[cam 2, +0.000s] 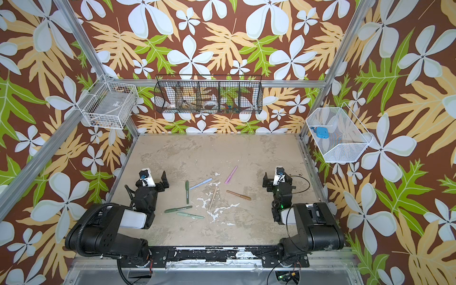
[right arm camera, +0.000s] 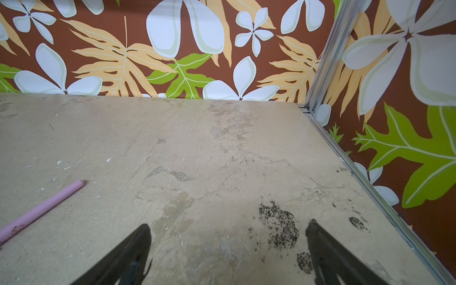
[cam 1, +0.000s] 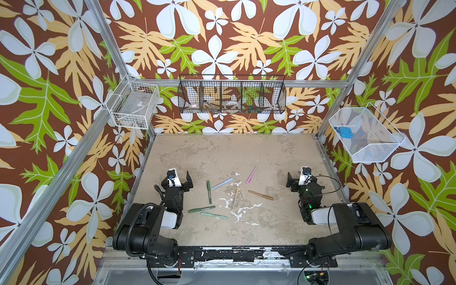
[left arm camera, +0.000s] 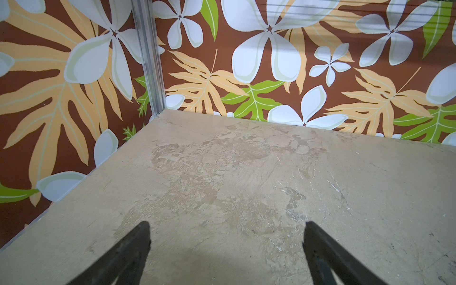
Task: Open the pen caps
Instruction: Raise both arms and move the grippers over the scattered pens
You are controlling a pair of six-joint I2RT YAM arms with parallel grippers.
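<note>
Pens (cam 1: 209, 192) lie scattered across the surface (cam 1: 271, 153), each in one piece. Left pincer (left arm camera: 227, 223) and right pincer (right arm camera: 229, 223) hang wide open at either side, holding nothing.

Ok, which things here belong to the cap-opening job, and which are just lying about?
Job: pink pen, light blue pen, beige pen, brown pen, dark green pen, mid green pen, pale green pen, all capped.

Lying about: black wire basket, white wire basket, white mesh basket with blue box.

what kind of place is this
Probably a robot test cell: an aluminium frame encloses a scuffed table, and a left arm and right arm are mounted at its front edge.
</note>
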